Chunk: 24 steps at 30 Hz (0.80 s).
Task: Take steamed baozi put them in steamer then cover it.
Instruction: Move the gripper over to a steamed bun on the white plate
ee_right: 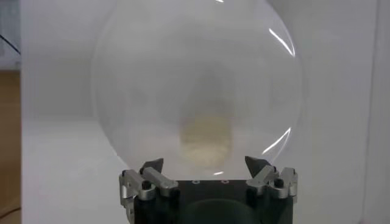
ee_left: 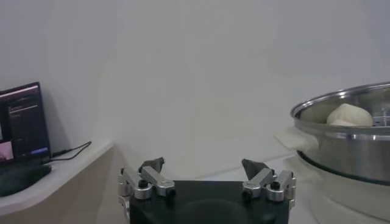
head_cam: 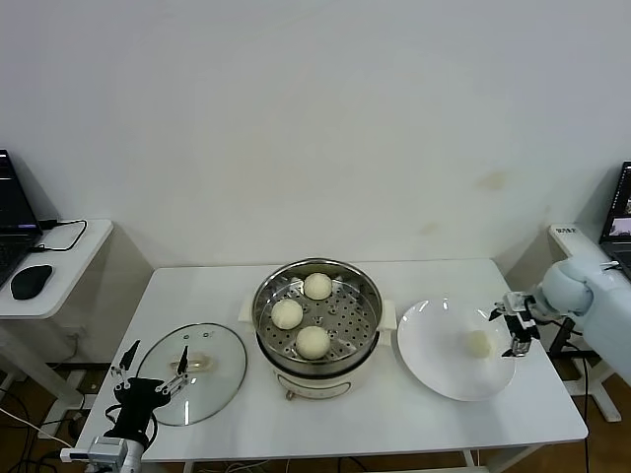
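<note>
While three steamed baozi (head_cam: 317, 286) lay inside the steamer (head_cam: 317, 308) at the middle of the white counter (head_cam: 414, 414), the fourth bun (head_cam: 478, 343) sat alone on the flat white plate (head_cam: 434, 370) just to the steamer's right. Two of the three rested toward the back and left of the perforated floor, and one (head_cam: 313, 341) lay nearer the front rim. The steamer stood uncovered.

The right claw (head_cam: 515, 325) hung at the plate's right edge, jaws spread wide and holding nothing. The lone bun lay just to the claw's left, near it but not touching; in the right wrist view that bun (ee_right: 206, 141) appeared straight ahead of the parted fingers (ee_right: 152, 165), out on the plate (ee_right: 152, 91), with a gap between them.

The left claw (head_cam: 153, 374) hovered over the counter's front left corner, at the left rim of the glass lid (head_cam: 212, 389), which lay flat on the counter beside the steamer with its cream handle (head_cam: 193, 362) up. Its jaws also stood wide and empty. From the left wrist view, the steamer (ee_left: 347, 140) rose off to one side of the left claw (ee_left: 203, 165), well apart, with one bun (ee_left: 349, 115) showing above the steel rim.

A laptop (head_cam: 12, 212) and a mouse (head_cam: 32, 280) sat on a side table at far left.
</note>
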Tool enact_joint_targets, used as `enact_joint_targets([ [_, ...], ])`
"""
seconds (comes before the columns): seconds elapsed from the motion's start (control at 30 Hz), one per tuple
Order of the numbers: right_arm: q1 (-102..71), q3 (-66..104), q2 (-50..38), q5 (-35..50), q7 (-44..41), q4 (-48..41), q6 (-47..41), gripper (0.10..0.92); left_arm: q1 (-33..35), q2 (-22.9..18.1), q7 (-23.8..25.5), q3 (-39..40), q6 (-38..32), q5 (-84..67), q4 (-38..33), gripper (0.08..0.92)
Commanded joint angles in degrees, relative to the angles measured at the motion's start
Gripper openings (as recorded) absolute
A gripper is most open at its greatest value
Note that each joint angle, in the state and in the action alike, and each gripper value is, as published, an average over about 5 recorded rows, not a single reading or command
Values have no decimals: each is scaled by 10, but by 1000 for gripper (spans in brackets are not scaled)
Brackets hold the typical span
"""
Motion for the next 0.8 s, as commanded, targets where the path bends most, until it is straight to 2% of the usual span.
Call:
enact_joint_targets([
  [0.03,-20,21,46,-25,8,-53,3,823,0,1,0,0,0,0,0,823],
  [0.5,-18,12,66,-43,4,-72,-4,814,-2,0,1,2,2,-1,2,823],
  [0.8,-18,15,77,-51,7,-80,-5,720,-3,-2,1,2,2,0,1,823],
])
